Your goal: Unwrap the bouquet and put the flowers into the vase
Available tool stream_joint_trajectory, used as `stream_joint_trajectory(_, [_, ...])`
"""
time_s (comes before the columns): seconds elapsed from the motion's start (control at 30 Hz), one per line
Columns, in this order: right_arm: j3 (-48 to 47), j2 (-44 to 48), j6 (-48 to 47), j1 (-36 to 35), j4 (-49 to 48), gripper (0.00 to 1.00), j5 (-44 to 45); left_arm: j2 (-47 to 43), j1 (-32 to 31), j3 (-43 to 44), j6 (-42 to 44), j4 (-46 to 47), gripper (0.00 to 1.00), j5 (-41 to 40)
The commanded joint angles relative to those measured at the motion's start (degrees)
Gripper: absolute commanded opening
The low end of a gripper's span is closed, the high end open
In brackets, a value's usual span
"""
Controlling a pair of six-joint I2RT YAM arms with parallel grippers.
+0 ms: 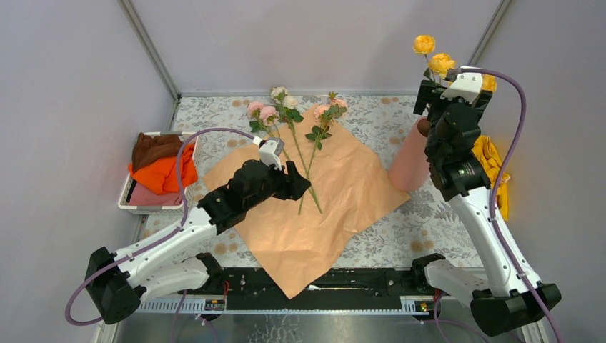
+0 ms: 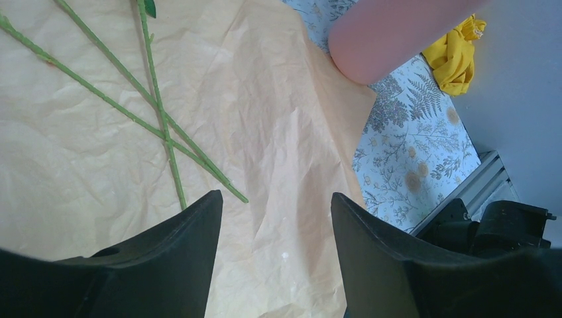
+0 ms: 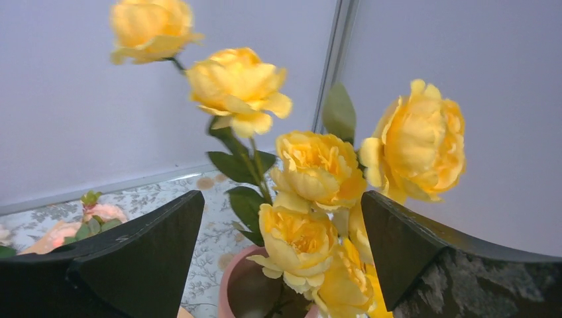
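My left gripper [image 2: 275, 199] hovers wide and empty over the spread wrapping paper [image 1: 336, 204], lined up for the pink flowers [image 1: 268, 113] lying there, while my right gripper [image 3: 281, 199] gapes wide around the yellow roses [image 3: 318, 165], leaving the vase [image 1: 409, 166] to hold them.

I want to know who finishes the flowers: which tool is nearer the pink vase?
Right. The right tool sits just above the vase, open around the yellow roses; the left tool hovers over the wrapping paper by the loose stems, well left of the vase.
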State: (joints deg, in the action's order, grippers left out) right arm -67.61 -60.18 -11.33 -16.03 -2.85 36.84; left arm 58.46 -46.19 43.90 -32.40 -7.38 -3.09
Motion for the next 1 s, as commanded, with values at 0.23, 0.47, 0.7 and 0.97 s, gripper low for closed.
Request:
stream_joint_trajectory(0.23, [-8.86, 7.09, 6.16, 0.30, 1.87, 1.00, -5.03, 1.10, -0.34, -0.30, -0.45, 4.30, 0.68, 0.53])
stream_joint_trajectory(0.47, [-15.89, 6.77, 11.68, 0.21, 8.19, 1.00, -16.11, 1.19, -0.30, 0.18, -0.73, 3.80, 0.68, -0.71])
stream_joint_trajectory(0.7, [-23.12, 0.42, 20.84, 0.21, 10.15, 0.97, -28.59, 1.56, -0.30, 1.07, -2.00, 0.44, 0.70, -6.23])
stream_joint_trajectory(0.97, [-32.26, -12.35, 32.34, 0.17, 14.88, 0.80, -47.19, -1.05, -0.17, 0.05, -5.48, -3.44, 0.87, -16.32])
